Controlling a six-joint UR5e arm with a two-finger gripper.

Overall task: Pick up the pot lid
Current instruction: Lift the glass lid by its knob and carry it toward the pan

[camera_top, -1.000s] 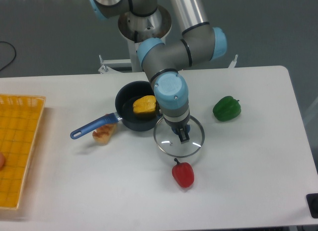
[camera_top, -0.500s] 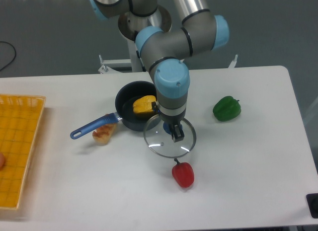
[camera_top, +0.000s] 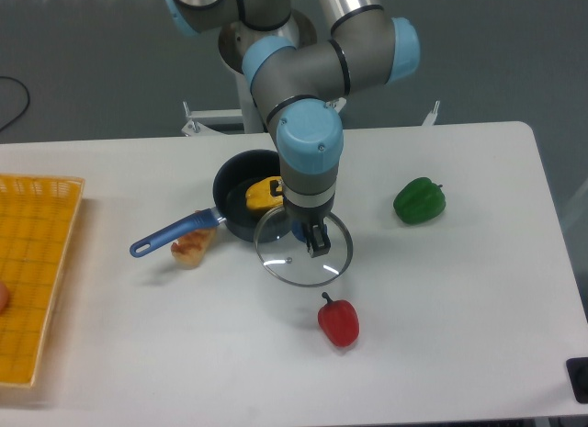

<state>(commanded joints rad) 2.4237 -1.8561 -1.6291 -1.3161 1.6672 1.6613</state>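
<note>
My gripper (camera_top: 301, 227) points down near the middle of the view, shut on the blue knob of the pot lid (camera_top: 296, 267). The lid is clear glass with a thin shiny metal rim. Its upper left part overlaps the lower right edge of the black pan in this view. The gripper's body hides part of the lid's far side, and the exact height of the lid over the table cannot be told.
The black pan (camera_top: 224, 190) holds a yellow item (camera_top: 262, 196), and its blue handle (camera_top: 173, 233) reaches left over a brown item (camera_top: 191, 249). A red pepper (camera_top: 339, 323) lies in front, a green pepper (camera_top: 419, 201) at right, a yellow crate (camera_top: 37, 262) at far left.
The lid has moved left and slightly up in the view together with my gripper, away from the red pepper and closer to the pan. The other objects have stayed put.
</note>
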